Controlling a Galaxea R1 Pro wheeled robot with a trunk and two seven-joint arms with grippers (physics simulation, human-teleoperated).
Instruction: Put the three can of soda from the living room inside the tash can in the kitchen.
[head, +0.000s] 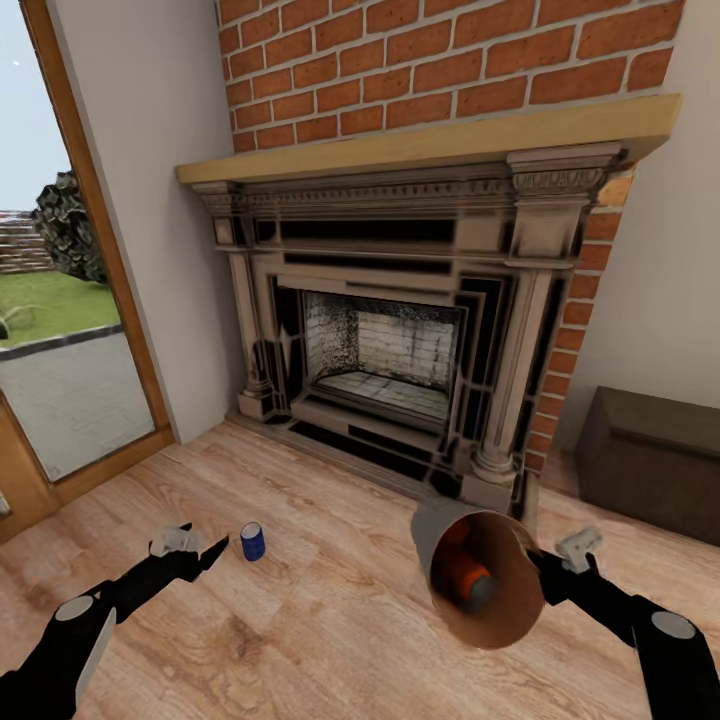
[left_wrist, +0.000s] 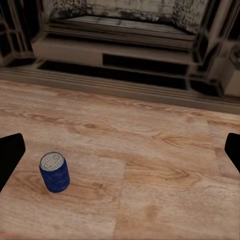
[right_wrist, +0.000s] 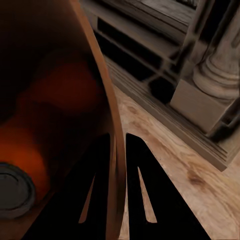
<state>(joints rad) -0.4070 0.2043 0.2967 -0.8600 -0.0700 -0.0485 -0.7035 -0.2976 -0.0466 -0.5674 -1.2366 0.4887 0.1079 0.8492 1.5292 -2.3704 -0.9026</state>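
Note:
The dark blue can of soda stands upright on the wood floor in front of the fireplace, its silvery top showing in the left wrist view. My left gripper hovers just left of it, open, fingers wide apart. My right gripper is shut on the rim of the tash can, which hangs tilted with its mouth toward me. Inside its tan-brown wall lie orange cans, one with its silvery end showing. The right fingers pinch the rim.
The brick-backed fireplace with its stone base fills the wall ahead. A glass door to the garden is at the left. A dark wooden chest sits against the right wall. Wood floor lies between my arms.

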